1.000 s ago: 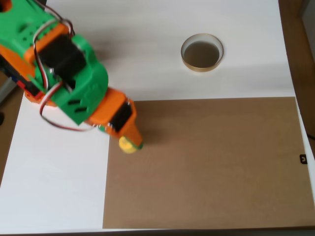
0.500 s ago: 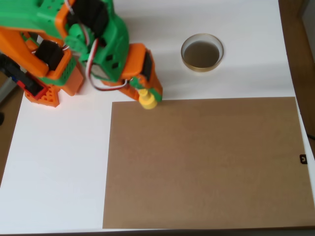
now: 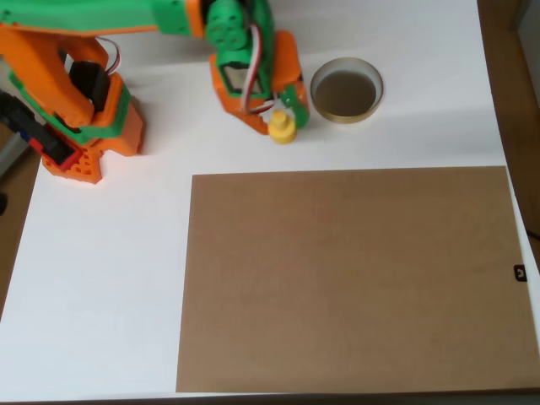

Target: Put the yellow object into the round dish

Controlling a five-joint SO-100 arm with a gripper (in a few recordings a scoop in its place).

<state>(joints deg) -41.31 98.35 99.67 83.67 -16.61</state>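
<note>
The fingers pinch the yellow object in the upper middle of the overhead view, above the white worktop. The dish stands just to its right, a little higher.

A white tabletop spans the overhead view, and a large brown board lies flat across its lower right. Wooden surface shows along the right edge and at the far left. Soft, even light from above, faint shadows.
</note>
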